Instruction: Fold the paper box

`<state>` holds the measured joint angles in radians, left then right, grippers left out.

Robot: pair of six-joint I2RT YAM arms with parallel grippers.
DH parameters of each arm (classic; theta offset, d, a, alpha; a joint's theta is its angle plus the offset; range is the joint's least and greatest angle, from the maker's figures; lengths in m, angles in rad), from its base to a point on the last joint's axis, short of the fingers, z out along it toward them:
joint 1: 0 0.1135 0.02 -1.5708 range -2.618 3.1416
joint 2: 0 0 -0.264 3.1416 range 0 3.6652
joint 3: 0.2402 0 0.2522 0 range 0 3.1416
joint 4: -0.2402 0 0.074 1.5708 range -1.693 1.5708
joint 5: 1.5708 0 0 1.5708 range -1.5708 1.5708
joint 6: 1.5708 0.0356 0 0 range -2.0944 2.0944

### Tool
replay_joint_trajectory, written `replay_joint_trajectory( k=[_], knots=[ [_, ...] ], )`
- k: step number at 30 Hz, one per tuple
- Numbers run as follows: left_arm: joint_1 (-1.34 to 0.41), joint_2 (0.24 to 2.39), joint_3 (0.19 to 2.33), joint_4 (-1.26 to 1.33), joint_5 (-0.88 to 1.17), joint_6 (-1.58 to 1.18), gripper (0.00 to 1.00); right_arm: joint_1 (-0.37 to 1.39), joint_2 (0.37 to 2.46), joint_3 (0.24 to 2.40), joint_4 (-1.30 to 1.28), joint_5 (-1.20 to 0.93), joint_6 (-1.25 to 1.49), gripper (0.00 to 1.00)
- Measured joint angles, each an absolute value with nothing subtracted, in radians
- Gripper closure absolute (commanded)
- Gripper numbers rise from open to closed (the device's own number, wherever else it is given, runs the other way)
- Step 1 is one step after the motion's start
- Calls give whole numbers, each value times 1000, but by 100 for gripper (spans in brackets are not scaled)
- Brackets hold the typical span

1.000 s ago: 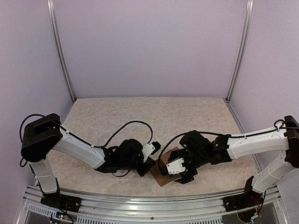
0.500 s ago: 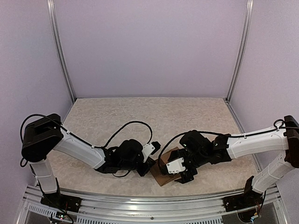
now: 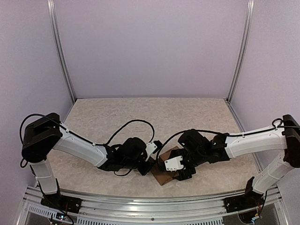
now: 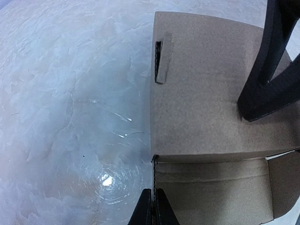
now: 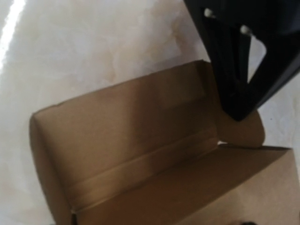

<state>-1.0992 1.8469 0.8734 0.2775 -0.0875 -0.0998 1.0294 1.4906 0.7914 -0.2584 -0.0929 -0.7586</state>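
Note:
The paper box is brown cardboard, partly folded, lying at the table's near edge between the two arms. In the left wrist view the paper box shows a flat panel with a slot and an open tray below it. My left gripper is shut on the thin upright edge of a side wall at the box's corner. My right gripper hangs over the box's right part, its fingertips hidden from above. One of its black fingers rests over the panel. The right wrist view looks into the box's hollow.
Pale mottled tabletop stretches behind the arms to the lilac back wall. A metal rail runs along the near edge just below the box. Black cables loop above both wrists.
My right arm has shifted a little left and toward the box. The left wrist has edged slightly right. The box stays in about the same spot.

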Motion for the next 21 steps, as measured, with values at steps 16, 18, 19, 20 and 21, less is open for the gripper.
replay_joint_trajectory(
  k=[16,18,19,20,21],
  knots=[
    [-1094,1847,872,279,-91,-101,97,1026,1494,796,-255,-87,-756,22],
    [-1095,1847,874,276,-90,-101,97,1026,1494,796,-255,-87,-757,22],
    [-1095,1847,876,272,-90,-101,97,1026,1494,796,-255,-87,-757,22],
    [-1095,1847,879,267,-89,-100,97,1026,1494,796,-255,-86,-757,22],
    [-1095,1847,882,259,-87,-100,97,1026,1494,796,-255,-86,-757,23]
  ],
)
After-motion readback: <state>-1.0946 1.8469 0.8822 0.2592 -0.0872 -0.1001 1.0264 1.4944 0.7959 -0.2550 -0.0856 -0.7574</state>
